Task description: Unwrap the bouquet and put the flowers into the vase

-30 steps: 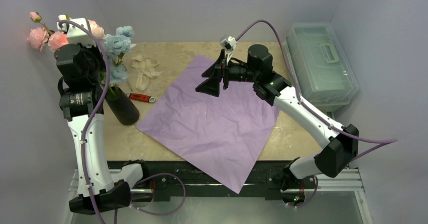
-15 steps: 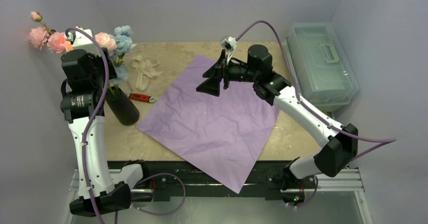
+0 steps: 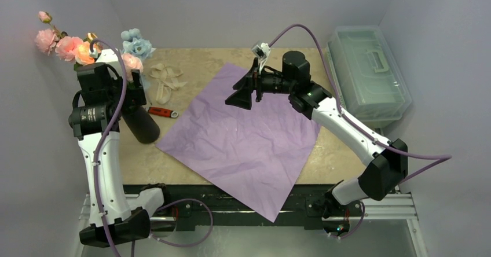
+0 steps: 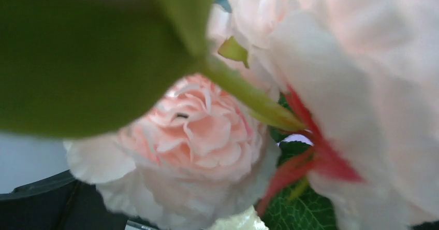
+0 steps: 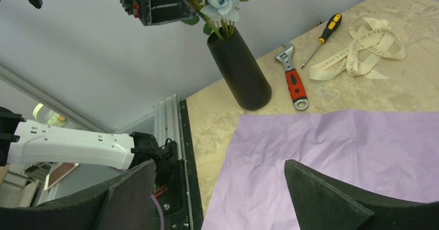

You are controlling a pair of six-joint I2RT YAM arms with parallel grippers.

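Observation:
The flowers [image 3: 68, 46] stand with their stems in the dark vase [image 3: 142, 127] at the table's left edge, pink and peach heads leaning left and a blue head [image 3: 136, 45] to the right. My left gripper [image 3: 113, 74] hovers among the heads above the vase and looks open. One of its fingers [image 5: 165, 4] stands beside the stems over the vase [image 5: 240, 72]. A pink bloom [image 4: 196, 131] fills the left wrist view and hides most of the fingers. My right gripper [image 3: 242, 92] hangs open and empty over the unfolded lilac paper [image 3: 243, 135]. No wrapped bouquet is in view.
A cream ribbon [image 3: 165, 80] lies behind the vase, a red-handled wrench [image 5: 293, 80] and a screwdriver [image 5: 323, 30] beside it. A clear lidded box [image 3: 367, 72] stands at the back right. The paper [image 5: 336, 152] overhangs the table's near edge.
My left gripper has spread its jaws and drawn back toward the near side. The flower heads have shifted and still crowd close around it. The right arm has barely moved.

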